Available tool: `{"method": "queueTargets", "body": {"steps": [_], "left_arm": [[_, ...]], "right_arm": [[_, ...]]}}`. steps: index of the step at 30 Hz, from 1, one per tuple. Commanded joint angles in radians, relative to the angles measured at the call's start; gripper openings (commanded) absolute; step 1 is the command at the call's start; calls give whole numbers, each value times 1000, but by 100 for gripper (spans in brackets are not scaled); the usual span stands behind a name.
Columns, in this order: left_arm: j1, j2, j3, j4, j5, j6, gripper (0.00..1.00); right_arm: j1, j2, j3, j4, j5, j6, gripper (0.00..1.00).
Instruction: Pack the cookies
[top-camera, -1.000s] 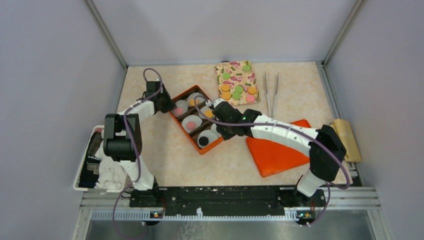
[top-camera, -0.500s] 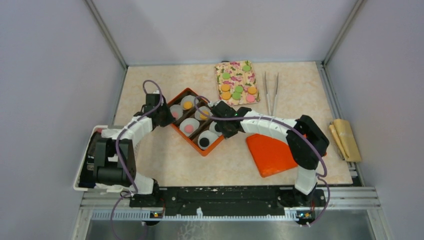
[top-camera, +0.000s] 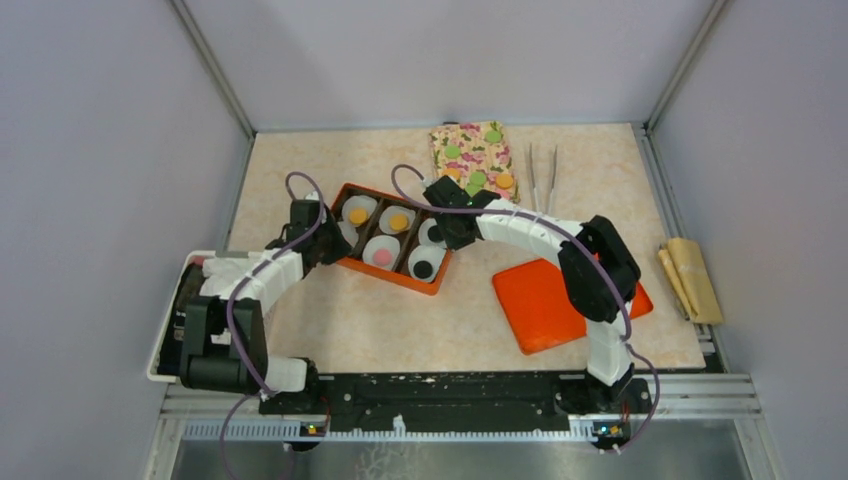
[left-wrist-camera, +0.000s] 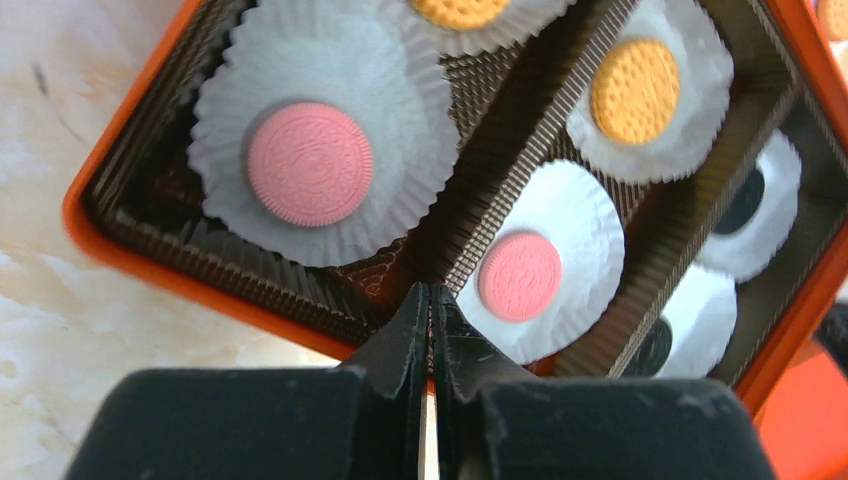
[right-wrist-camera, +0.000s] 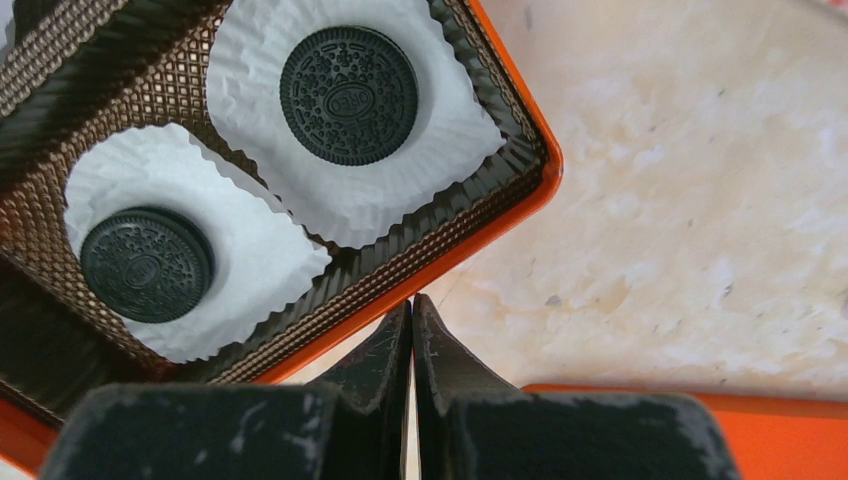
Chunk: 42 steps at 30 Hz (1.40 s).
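Flanking the orange box (top-camera: 390, 279) of cookies (left-wrist-camera: 310, 163), left pincer (left-wrist-camera: 430, 292) and right pincer (right-wrist-camera: 411, 302) clenched, orange lid (top-camera: 545, 305), tweezers (top-camera: 540, 180) beside

orange box (top-camera: 390, 279): one
paper liners (left-wrist-camera: 400, 100): six
pink cookies (left-wrist-camera: 310, 164): two
orange cookies (left-wrist-camera: 634, 90): two boxed
black cookies (right-wrist-camera: 348, 81): two
loose cookies (top-camera: 452, 151): perhaps five, arm hiding others
tweezers (top-camera: 541, 185): one pair
orange lid (top-camera: 550, 310): one

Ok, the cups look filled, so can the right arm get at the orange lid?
Probably yes: the orange lid lies bare on the table, close by under that arm's own links. The right tool, shut at the box's corner, must back off and open.
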Motion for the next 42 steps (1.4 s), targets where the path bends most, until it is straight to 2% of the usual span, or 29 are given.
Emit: {"method": "queueTargets", "body": {"steps": [1,4,7,11,16,19,24,29,37,42], "left_arm": [[-42,-31,-44,-38,153,-44,7],[-59,-69,-52,-48,188,-68,7],[-68,-129,-18,-104,135,-68,9],[-68,-207,91,-200,34,-42,26],[-68,-280,196,-217,6,-9,43],[-68,-275,227,-190,64,4,43],[-72,-253,190,-91,196,2,45],[-82,-219,197,-47,264,14,48],[-95,-174,200,-1,329,21,50],[-113,-113,192,59,394,22,50]], "right_arm": [[-35,60,128,73,14,-24,0],[-51,68,174,52,60,-34,0],[-53,16,159,14,129,-28,4],[-51,-128,24,0,141,-10,21],[-43,-332,-185,-27,106,41,28],[-29,-425,-302,-36,88,75,29],[19,-507,-456,-44,70,156,33],[69,-518,-568,0,42,235,33],[82,-515,-671,53,26,288,33],[87,-514,-711,74,30,303,27]]}}
